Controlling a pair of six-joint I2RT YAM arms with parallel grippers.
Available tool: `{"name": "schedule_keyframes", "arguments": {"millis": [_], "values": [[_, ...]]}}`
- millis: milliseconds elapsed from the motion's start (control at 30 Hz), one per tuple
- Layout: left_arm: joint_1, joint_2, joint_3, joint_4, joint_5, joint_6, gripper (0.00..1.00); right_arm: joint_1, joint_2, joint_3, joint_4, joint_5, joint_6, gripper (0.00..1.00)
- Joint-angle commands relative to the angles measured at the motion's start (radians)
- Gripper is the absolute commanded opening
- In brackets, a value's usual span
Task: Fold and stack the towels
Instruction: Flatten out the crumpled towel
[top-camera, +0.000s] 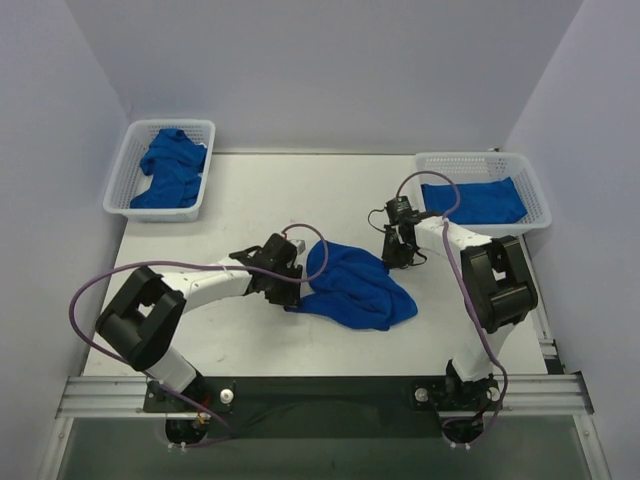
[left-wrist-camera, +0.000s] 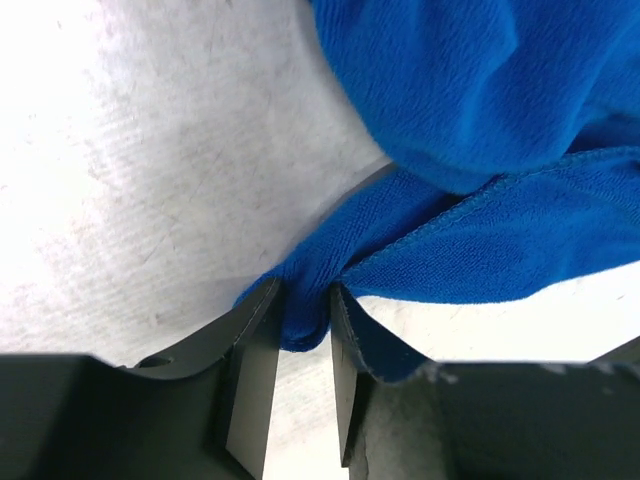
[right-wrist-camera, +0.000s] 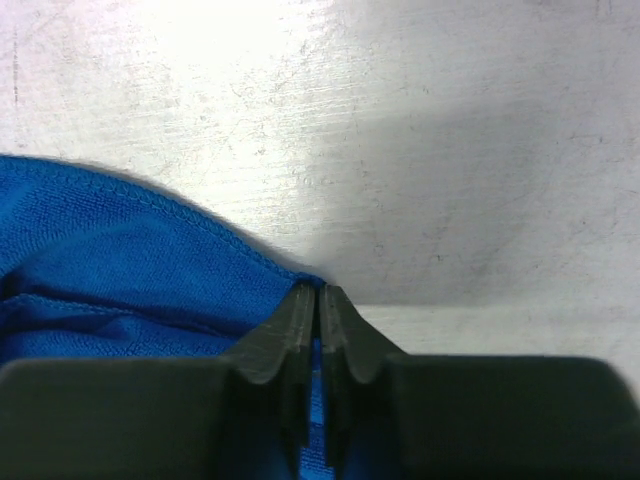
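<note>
Fig.: One crumpled blue towel (top-camera: 355, 288) lies on the table (top-camera: 250, 200) betw. the two arms. Left gripper (left-wrist-camera: 305, 312) pinches a bunched fold at the towel's left edge. Right gripper (right-wrist-camera: 317, 300) is clamped nearly flat on a thin hemmed corner at its right side. The cloth looks light, soft and limp, so it will likely sag and drape when lifted. Best grip pts are hems and corners, not mid-cloth. Also shown: heaped towels (top-camera: 170, 170) in left basket (top-camera: 120, 185), and a folded towel (top-camera: 475, 200) in right basket (top-camera: 535, 195).
</note>
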Motion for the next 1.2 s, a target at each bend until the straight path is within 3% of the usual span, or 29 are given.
{"name": "schedule_keyframes", "arguments": {"millis": [0, 200, 333, 567, 633, 833, 933, 1167], "values": [[-0.005, -0.041, -0.022, -0.117, 0.007, 0.039, 0.36, -0.001, 0.001, 0.023, -0.032, -0.010, 0.001, 0.02], [-0.003, -0.088, -0.070, -0.160, 0.017, 0.029, 0.25, -0.010, -0.122, 0.265, -0.078, 0.008, -0.190, 0.00], [-0.003, -0.116, -0.070, -0.200, 0.036, 0.033, 0.22, 0.004, -0.214, 0.342, -0.081, 0.027, -0.307, 0.00], [0.001, -0.271, -0.079, -0.338, 0.124, 0.056, 0.20, 0.004, -0.308, 0.310, -0.097, 0.045, -0.372, 0.00], [0.006, -0.314, -0.076, -0.323, 0.168, 0.044, 0.28, 0.004, -0.314, 0.295, -0.104, 0.002, -0.381, 0.00], [0.121, -0.277, 0.059, -0.190, 0.190, 0.067, 0.75, 0.007, -0.329, 0.267, -0.144, -0.021, -0.401, 0.00], [0.175, -0.202, 0.156, -0.105, 0.221, 0.056, 0.81, 0.007, -0.351, 0.224, -0.180, 0.011, -0.357, 0.00], [0.131, 0.080, 0.401, 0.001, 0.199, 0.036, 0.80, -0.039, -0.470, -0.021, -0.181, 0.061, -0.186, 0.00]]}}
